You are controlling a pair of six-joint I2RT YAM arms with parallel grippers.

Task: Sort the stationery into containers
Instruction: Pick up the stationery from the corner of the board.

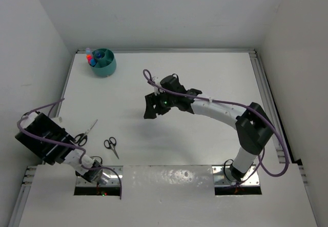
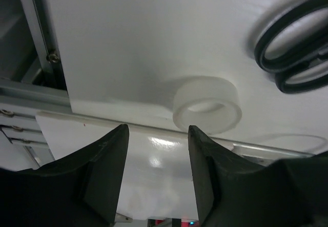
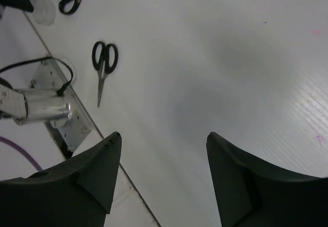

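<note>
From above we see the larger scissors (image 1: pixel 85 132) lying slantwise, blades pointing far-right and handles near-left. The small scissors (image 1: pixel 111 146) lie just to their right, tips pointing near-right. The teal cup (image 1: pixel 105 71), with markers (image 1: pixel 90 58) upright in it, stands well beyond them, and the right gripper (image 1: pixel 155 110) hangs well off to their right. In the left wrist view, the left gripper (image 2: pixel 156 135) stands partly open and empty, and a tape roll (image 2: pixel 207 105) lies beside the larger scissors' handles. In the right wrist view, we find the jaws wide apart, holding nothing.

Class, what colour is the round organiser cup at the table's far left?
The organiser cup is teal; the top external view shows it best.
</note>
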